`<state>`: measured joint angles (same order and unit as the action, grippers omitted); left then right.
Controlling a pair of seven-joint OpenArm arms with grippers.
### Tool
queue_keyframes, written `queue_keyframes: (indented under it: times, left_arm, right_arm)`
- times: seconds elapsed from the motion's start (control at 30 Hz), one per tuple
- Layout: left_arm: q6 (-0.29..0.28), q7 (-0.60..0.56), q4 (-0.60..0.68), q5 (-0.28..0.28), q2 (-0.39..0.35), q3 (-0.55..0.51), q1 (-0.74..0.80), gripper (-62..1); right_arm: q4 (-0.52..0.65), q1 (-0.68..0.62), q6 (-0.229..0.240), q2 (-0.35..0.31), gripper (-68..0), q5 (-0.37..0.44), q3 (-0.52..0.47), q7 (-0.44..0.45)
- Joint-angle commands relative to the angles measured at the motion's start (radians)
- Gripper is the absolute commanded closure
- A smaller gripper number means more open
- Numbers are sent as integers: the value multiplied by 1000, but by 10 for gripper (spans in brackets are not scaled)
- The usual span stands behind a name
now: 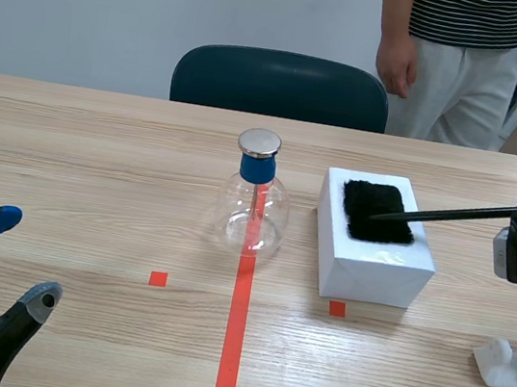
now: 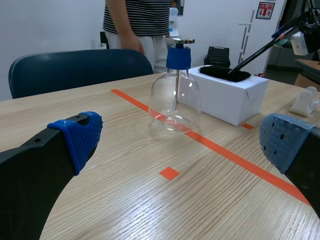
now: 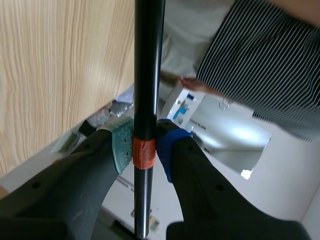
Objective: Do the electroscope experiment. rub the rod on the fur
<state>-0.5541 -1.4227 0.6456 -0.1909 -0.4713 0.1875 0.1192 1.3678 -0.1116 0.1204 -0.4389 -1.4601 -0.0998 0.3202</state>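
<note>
Rod (image 3: pixel 148 75): black and slender, clamped between the two pads of the right hand (image 3: pixel 145 146). The grip sits on an orange-red band (image 3: pixel 144 152) near the rod's rear end, and a short length of rod runs on behind the fingers. From the hand, which is raised at the right edge of the tabletop (image 1: pixel 98 160), the rod slopes down toward the middle. Its tip lies on the fur (image 1: pixel 377 211).

The fur is a black patch lying flat on top of a white box (image 1: pixel 374 264). The box stands on the tabletop just right of the centre tape line. Beside the box, on the line itself, stands the electroscope (image 1: pixel 254 208). It is a clear glass flask, upright, with a blue collar (image 1: pixel 257 169) and a flat metal disc (image 1: pixel 259 142) on top. The rod does not touch it.

Left hand (image 1: pixel 20 255): fingers spread apart, nothing between them, low over the near left of the tabletop, well apart from the electroscope.

A white moulded piece (image 1: pixel 510 365) lies near the right edge, below the right arm. Beyond the far edge are a dark chair (image 1: pixel 282 82) and a standing person (image 1: pixel 465 49) in a striped top.
</note>
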Motion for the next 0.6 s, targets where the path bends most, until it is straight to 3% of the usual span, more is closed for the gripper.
queue_keyframes:
  times: [0.0, 0.07, 0.33, 0.43, 0.57]
  left_arm:
    - [-2, -17, 14, 6, -9, -3, -5, -623]
    - [-2, -17, 14, 6, -9, -3, -5, -623]
    - [-2, -17, 14, 6, -9, -3, -5, -623]
    - [-2, -17, 14, 6, -9, -3, -5, -623]
    - [-2, -17, 14, 6, -9, -3, -5, -623]
  right_arm:
    - [9, 12, -7, -18, -102, -1, 13, -5]
    - [9, 12, -7, -18, -102, -1, 17, -13]
    - [9, 11, -5, -18, -102, -1, 14, -188]
    - [9, 12, -6, -16, -102, -1, 16, -168]
    - [9, 12, -7, -12, -102, -1, 16, -71]
